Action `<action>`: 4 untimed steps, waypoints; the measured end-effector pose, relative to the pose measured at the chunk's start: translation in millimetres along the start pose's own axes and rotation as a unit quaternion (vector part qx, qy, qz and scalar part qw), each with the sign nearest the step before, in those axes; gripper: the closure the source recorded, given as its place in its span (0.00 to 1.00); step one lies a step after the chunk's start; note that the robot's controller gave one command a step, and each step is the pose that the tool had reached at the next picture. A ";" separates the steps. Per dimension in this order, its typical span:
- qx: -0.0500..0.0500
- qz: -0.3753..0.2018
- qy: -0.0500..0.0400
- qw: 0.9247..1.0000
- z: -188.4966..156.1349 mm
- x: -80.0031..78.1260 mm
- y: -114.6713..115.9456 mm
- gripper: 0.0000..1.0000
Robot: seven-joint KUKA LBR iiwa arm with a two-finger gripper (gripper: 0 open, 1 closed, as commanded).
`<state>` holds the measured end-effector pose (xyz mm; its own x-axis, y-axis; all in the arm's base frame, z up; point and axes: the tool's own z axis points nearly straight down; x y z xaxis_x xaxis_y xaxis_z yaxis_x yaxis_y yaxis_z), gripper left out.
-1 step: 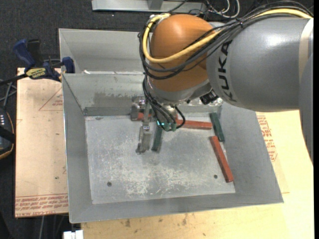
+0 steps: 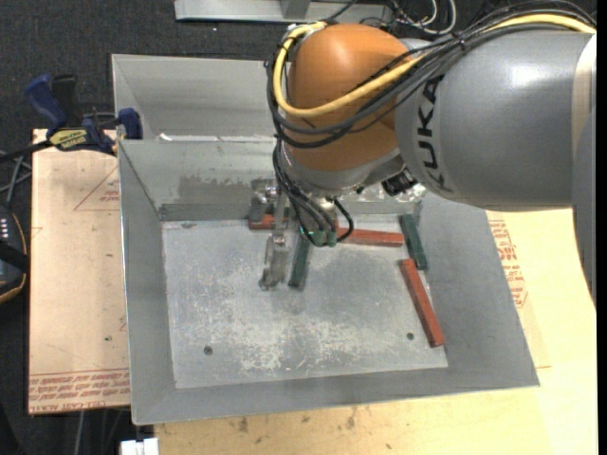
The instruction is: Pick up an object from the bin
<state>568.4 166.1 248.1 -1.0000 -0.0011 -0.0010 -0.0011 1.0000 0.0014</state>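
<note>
Item 1: bin (image 2: 152, 349), grey metal, sloping walls, scuffed flat floor; everything listed lies in its far half or along its right side.

Item 2: red-brown bar (image 2: 423, 303), long and flat, on the floor by the right wall; it runs from near the near-right corner back toward the far wall, tilted a little leftward.

Item 3: my gripper (image 2: 286, 278), hanging down at the middle of the floor, low over the metal and slightly left of centre; I cannot tell whether it is open or closed, nor whether it grips anything.

Item 4: dark grey-green bar (image 2: 413, 243), shorter, lying just beyond the far end of the red-brown bar and almost in line with it; their ends come close, contact unclear.

Item 5: red strip (image 2: 375, 238), thin, lying crosswise just behind and to the right of my gripper; its right end reaches the dark grey-green bar, its left end passes under my wrist; of the listed things it lies among the nearest to my gripper.

Item 6: small orange-red piece (image 2: 257, 220), just behind my gripper on its left, near the foot of the far wall; partly hidden, shape unclear.

Item 7: pale shiny thing (image 2: 398, 188), at the far wall under my arm, mostly hidden.

Item 8: my orange cover (image 2: 341, 83), wrapped by yellow and black cables (image 2: 285, 98), above the bin's far wall.
</note>
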 end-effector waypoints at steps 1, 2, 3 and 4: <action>-0.001 -0.106 -0.001 0.994 9.5 -15.3 -25.7 0.00; 0.000 -0.182 -0.002 0.983 78.1 -17.3 -41.1 0.00; 0.000 -0.122 0.003 0.992 95.2 -54.5 -54.8 0.00; 0.000 -0.143 -0.002 0.990 112.7 -44.7 -93.6 0.00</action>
<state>613.3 72.7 135.3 -0.9586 -0.2847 -0.0043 -0.2847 0.9586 0.0005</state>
